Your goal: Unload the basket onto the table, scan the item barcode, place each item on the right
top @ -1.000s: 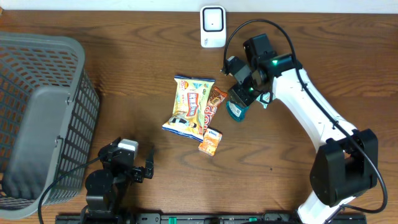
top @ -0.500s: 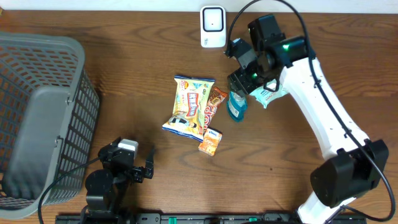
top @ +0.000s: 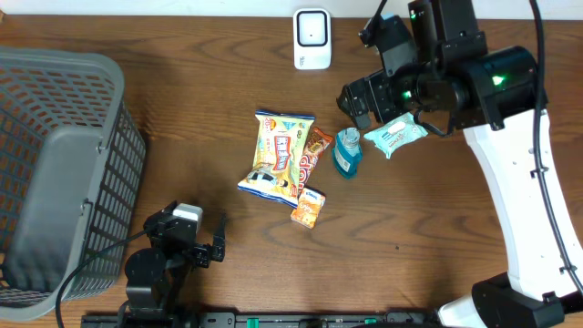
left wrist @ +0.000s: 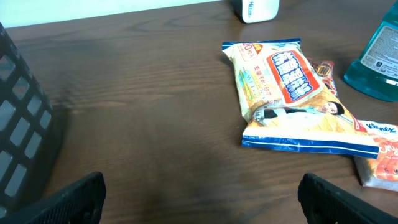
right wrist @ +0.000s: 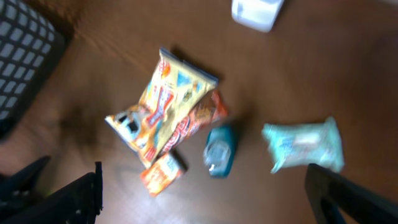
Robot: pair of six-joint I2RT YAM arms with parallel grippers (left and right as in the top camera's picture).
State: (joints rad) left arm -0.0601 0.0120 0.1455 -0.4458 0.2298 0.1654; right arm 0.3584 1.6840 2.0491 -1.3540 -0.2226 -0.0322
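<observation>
- Task doesn't say which item. My guess is the wipes pack (top: pixel 394 135), which lies flat on the counter (top: pixel 182 100) right of the pile and well below the right hand (right wrist: pixel 205 199).
- It's a soft, light, crinkly film pack, so it'll sag and slip. I'd pinch it across the short side near an end seam. Can't see where the barcode is.
- The blue bottle (top: pixel 346 152) sits just left of it and looks to be standing. It's stiff, heavier and tippy, so grab the body.
- The chip bag (top: pixel 276 155) is puffy and crushable. It touches the candy bar (top: pixel 311 152), with the orange tissue pack (top: pixel 309 207) at its lower corner.
- Right hand is spread wide with nothing in it. Left hand (left wrist: pixel 202 202) is spread too, parked low at the near edge.
- The scanner (top: pixel 311 38) stands at the far edge with a clear path to it. The basket (top: pixel 118 182) is well off to the left.
</observation>
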